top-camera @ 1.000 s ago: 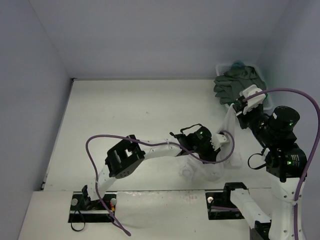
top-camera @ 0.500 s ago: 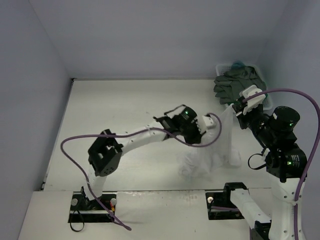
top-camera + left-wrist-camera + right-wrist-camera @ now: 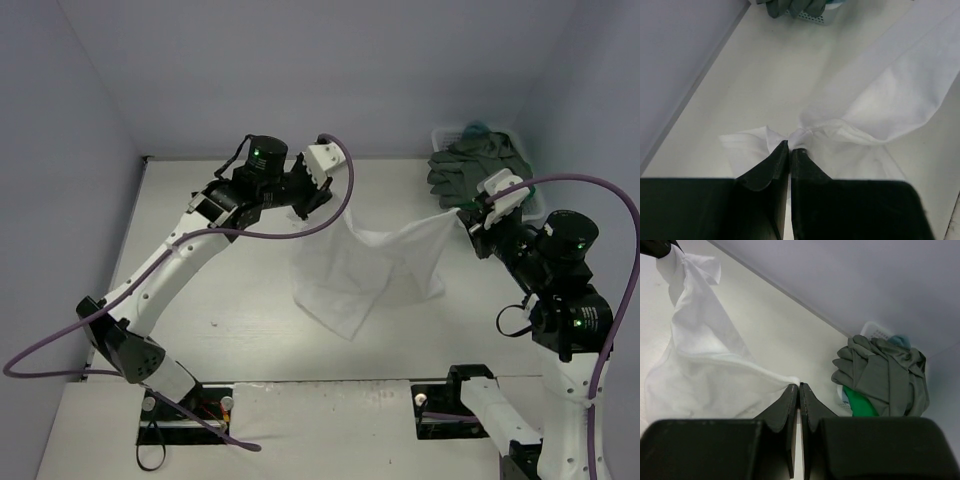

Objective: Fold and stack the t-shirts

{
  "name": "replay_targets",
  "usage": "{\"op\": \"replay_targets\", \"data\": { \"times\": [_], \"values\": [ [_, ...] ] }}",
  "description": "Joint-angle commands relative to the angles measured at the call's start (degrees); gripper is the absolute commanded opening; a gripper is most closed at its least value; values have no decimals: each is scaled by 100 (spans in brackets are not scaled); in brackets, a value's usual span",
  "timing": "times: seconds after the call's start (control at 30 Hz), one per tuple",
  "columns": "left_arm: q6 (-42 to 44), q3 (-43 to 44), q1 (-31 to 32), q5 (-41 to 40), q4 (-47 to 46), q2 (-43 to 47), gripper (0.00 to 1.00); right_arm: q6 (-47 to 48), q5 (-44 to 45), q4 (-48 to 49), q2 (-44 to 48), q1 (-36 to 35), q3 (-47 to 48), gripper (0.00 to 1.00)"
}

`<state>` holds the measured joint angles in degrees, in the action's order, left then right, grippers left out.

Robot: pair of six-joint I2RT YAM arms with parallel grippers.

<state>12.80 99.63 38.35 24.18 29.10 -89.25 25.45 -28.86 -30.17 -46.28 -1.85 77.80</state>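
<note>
top external: high, behind the arm bases [image 3: 185,405], looking down on the whole table [image 3: 400,190]. left wrist: close behind its fingers [image 3: 767,167], facing 3 o'clock. right wrist: likewise, facing about 11 o'clock. all three share the white t-shirt [image 3: 350,270] and basket [image 3: 450,132].

The crumpled dark grey cloth shirt [image 3: 885,372] hides most of the white plastic lattice basket [image 3: 875,330], leaving slivers of bright green shirt [image 3: 858,403] and teal-blue shirt [image 3: 900,340]. The left wrist view's edge crops the thin white cloth shirt [image 3: 900,95].

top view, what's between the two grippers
Only the white t-shirt, stretched from left gripper to right gripper, each shut on it; top view shows it.
</note>
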Motion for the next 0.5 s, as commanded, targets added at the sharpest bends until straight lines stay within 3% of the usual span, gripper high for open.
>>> {"op": "replay_targets", "data": {
  "times": [0.0,0.27,0.47],
  "values": [
    [83,179,6,104,69,303,0,-225,-330,530,-65,35,51,0],
    [503,670,-3,122,841,751,0,-269,-646,460,102,26,-151,0],
    [1400,1242,-29,-816,1607,1497,0,-400,-1095,469,199,35,-81,0]
  ]
}}
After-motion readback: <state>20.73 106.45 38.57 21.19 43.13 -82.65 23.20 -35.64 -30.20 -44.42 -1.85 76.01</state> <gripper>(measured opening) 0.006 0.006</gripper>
